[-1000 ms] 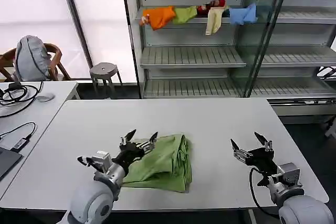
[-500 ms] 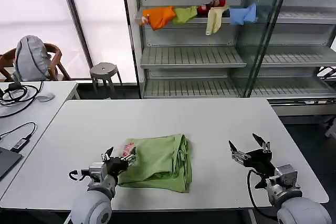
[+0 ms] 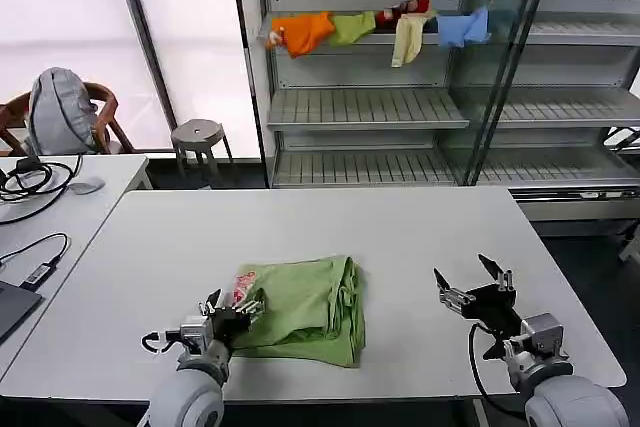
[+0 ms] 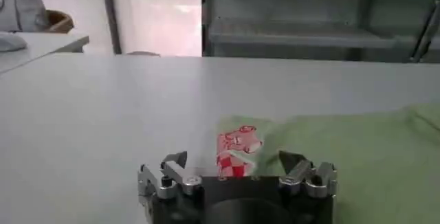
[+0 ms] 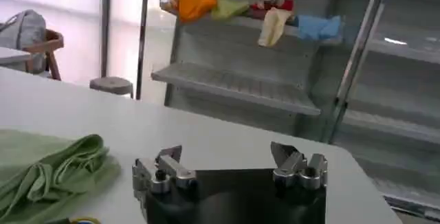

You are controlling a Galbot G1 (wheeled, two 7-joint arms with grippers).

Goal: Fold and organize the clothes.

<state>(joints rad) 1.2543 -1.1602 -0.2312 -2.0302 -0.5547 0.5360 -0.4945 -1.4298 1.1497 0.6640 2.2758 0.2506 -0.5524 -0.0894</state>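
Note:
The clothes are one light green polo shirt [image 3: 305, 309], lying folded into a thick pad on the white table [image 3: 400, 237] near its front edge. Its red-and-white print [image 3: 243, 285] faces up at the pad's left corner. My left gripper [image 3: 233, 305] is open and low at that corner. In the left wrist view the print [image 4: 234, 151] lies just ahead of the left gripper [image 4: 232, 162], with green cloth [image 4: 350, 157] spreading to one side. My right gripper [image 3: 470, 285] hovers open to the right of the shirt, apart from it. The right wrist view has the right gripper [image 5: 227, 153] holding nothing and the shirt's folds [image 5: 51, 170] off to the side.
A metal shelf unit [image 3: 370, 107] behind the table carries small orange, yellow, red and blue garments [image 3: 300, 31]. A second table [image 3: 50, 197] at the left holds cables and a laptop corner. A stool [image 3: 198, 134] and a chair with a grey backpack [image 3: 60, 112] stand beyond.
My left gripper has dropped from above the shirt's left side and drawn back to its left corner. The printed patch now shows there. The right gripper has barely shifted.

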